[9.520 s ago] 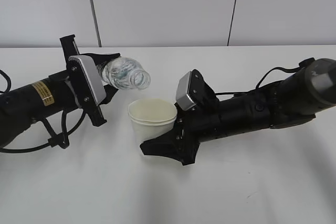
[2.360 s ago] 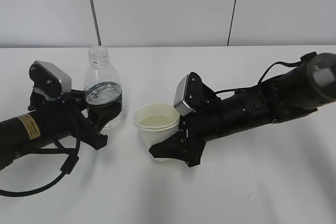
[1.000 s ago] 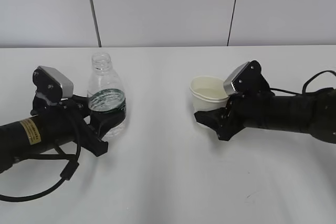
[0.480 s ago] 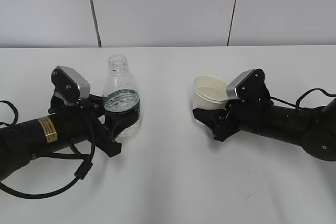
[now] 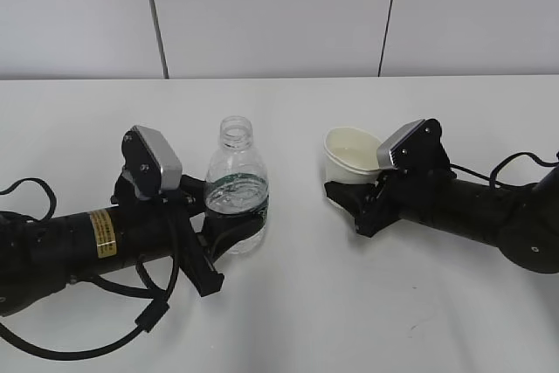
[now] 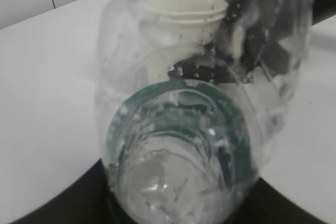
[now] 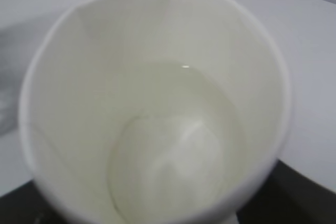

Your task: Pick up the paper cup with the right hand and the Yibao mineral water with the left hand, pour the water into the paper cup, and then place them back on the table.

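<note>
**Bottle and cup both gripped, set well apart**

White tabletop (image 5: 288, 321) runs back to a pale panelled wall (image 5: 262, 15). On its left side the left hand (image 5: 223, 238) is closed around the Yibao mineral water (image 5: 236, 198), which stands upright, capless, with some water inside. On the right, well apart from the bottle, the right hand (image 5: 349, 203) clasps the paper cup (image 5: 351, 155); the right wrist view shows clear water pooled in its bottom.
</note>
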